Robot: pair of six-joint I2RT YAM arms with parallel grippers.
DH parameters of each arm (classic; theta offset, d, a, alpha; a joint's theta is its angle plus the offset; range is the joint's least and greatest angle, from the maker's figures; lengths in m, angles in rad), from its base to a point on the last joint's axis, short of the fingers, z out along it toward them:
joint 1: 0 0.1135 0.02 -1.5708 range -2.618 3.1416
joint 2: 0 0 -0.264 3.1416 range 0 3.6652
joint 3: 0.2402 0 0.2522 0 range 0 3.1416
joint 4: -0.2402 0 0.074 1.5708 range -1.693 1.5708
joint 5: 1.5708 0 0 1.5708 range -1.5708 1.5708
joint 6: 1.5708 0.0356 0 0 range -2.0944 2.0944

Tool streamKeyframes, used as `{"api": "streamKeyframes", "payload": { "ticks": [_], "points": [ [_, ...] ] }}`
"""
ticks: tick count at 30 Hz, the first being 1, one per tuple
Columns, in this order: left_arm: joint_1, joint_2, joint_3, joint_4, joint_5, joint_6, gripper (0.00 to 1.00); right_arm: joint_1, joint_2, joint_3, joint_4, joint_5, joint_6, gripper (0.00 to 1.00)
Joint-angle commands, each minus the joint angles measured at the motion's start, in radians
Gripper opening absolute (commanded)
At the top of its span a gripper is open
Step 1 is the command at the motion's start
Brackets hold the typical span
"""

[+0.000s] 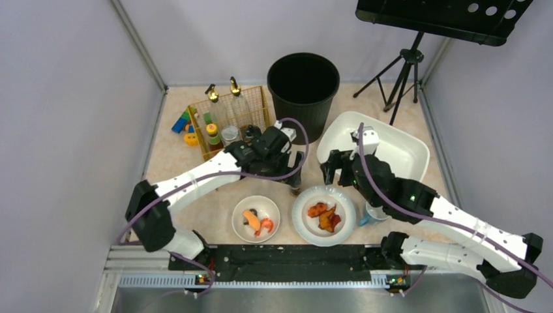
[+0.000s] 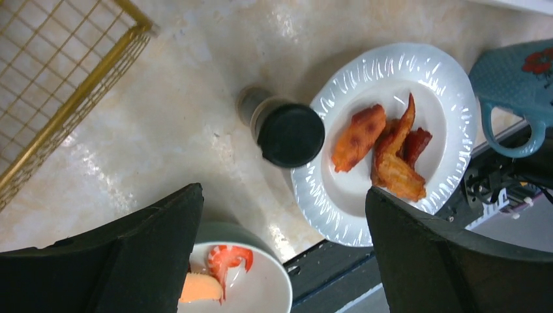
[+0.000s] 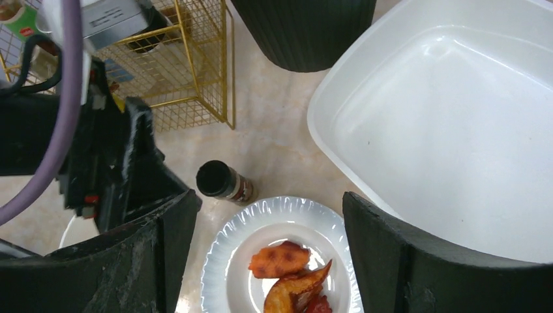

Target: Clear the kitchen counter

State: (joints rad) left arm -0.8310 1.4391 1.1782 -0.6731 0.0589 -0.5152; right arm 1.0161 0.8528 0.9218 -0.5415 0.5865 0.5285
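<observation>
Counter [image 1: 173,153] holds a spice jar [image 2: 290,134] beside a front-edge plate [image 3: 222,261]; left end effector [image 2: 280,202] and right end effector [image 3: 269,199] gape wide, empty.

No word, brand or number can be read in any view. The small dark-capped glass spice jar [image 3: 228,184] carries a reddish-brown label, too small to make out. The pale grey box [image 3: 107,19] mounted on the left arm shows faint blurred print. The teal ceramic mug [image 2: 515,91] bears only a red flower motif. The small white container with a green band [image 3: 18,19] is also illegible.
</observation>
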Motion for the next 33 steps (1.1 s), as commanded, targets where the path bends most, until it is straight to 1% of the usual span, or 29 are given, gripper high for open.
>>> {"api": "streamKeyframes", "payload": {
  "ticks": [1, 8, 12, 15, 25, 31, 33],
  "points": [
    [-0.019, 0.121, 0.146, -0.018, -0.046, -0.014, 0.99, -0.005, -0.101, -0.022, -0.041, 0.033, 0.044, 0.80],
    [-0.045, 0.272, 0.273, -0.085, -0.148, -0.002, 0.99, -0.006, -0.190, -0.044, -0.095, 0.042, 0.051, 0.80],
    [-0.053, 0.297, 0.299, -0.116, -0.177, 0.004, 0.98, -0.007, -0.217, -0.050, -0.102, 0.033, 0.045, 0.80],
    [-0.064, 0.309, 0.309, -0.123, -0.181, 0.006, 0.96, -0.006, -0.223, -0.055, -0.102, 0.028, 0.044, 0.80],
    [-0.093, 0.384, 0.329, -0.145, -0.158, 0.008, 0.81, -0.007, -0.246, -0.088, -0.101, 0.010, 0.054, 0.80],
    [-0.103, 0.403, 0.360, -0.176, -0.182, 0.012, 0.73, -0.006, -0.254, -0.098, -0.101, 0.003, 0.057, 0.80],
    [-0.106, 0.404, 0.365, -0.189, -0.197, 0.012, 0.66, -0.006, -0.253, -0.101, -0.100, 0.003, 0.060, 0.80]
  ]
}}
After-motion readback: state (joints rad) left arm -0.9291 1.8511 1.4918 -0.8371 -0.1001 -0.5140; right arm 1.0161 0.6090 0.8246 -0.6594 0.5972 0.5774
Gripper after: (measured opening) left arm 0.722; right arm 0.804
